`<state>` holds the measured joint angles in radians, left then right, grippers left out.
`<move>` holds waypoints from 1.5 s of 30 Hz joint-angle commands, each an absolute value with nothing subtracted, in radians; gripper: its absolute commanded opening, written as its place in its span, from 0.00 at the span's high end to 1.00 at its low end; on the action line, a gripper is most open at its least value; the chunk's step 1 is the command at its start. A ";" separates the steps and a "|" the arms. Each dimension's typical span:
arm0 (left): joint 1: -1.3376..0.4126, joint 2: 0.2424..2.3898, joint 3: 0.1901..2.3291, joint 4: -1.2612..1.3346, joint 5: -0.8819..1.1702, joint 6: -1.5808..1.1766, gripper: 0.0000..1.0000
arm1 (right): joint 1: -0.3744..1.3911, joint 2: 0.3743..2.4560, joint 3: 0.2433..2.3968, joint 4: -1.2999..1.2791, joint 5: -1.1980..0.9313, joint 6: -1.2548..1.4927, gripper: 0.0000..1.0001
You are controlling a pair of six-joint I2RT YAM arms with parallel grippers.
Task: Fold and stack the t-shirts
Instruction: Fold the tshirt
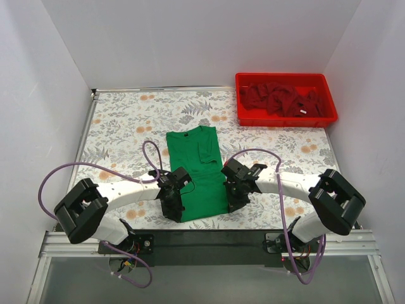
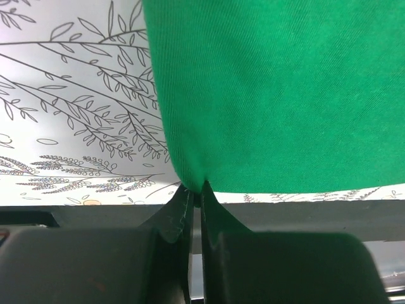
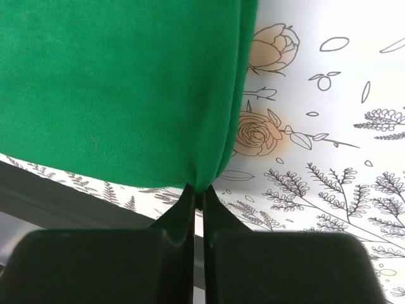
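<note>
2 near corners of the bright green cloth t-shirt [image 1: 197,166] are pinched, 1 in each arm's closed jaws; its long axis runs away from them across the floral tabletop [image 1: 120,126].

A t-shirt [image 1: 196,171] lies flat in the middle of the table [image 1: 120,126], lengthwise — collar end toward the far side, hem at the near edge between the two arms. The left fingers [image 2: 180,215] sit at its near left corner and the right fingers [image 3: 183,212] at its near right corner, each pair pressed together on the cloth there. Well apart, at the table's far right corner, stands a bin [image 1: 285,122] — the other t-shirts [image 1: 281,100] lie heaped in it.
</note>
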<state>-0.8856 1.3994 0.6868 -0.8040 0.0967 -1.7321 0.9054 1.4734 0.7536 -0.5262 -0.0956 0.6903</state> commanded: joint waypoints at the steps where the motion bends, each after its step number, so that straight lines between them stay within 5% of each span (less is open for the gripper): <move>1: -0.893 1.407 0.687 -0.840 0.066 -1.717 1.00 | 0.917 1.490 0.758 -0.601 -0.052 0.631 0.99; 12: -0.976 1.169 0.684 -1.061 0.360 -1.672 1.00 | 0.983 1.344 0.747 -0.866 -0.302 0.554 0.99; 17: -0.959 1.134 0.716 -0.968 0.483 -1.669 1.00 | 0.970 1.322 0.854 -0.959 -0.235 0.509 0.99; 30: -0.578 1.278 1.103 -0.979 0.079 -1.479 1.00 | 0.747 1.615 1.532 -1.057 -0.031 0.287 0.99; 45: -0.443 1.322 1.012 -0.675 0.014 -1.439 1.00 | 0.663 1.867 1.859 -0.979 0.043 0.161 0.99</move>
<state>-0.4576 1.3056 1.0290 -0.7677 0.0448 -1.4567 0.6781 1.8553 1.8050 -1.0153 0.0196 0.2028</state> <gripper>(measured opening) 0.037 0.013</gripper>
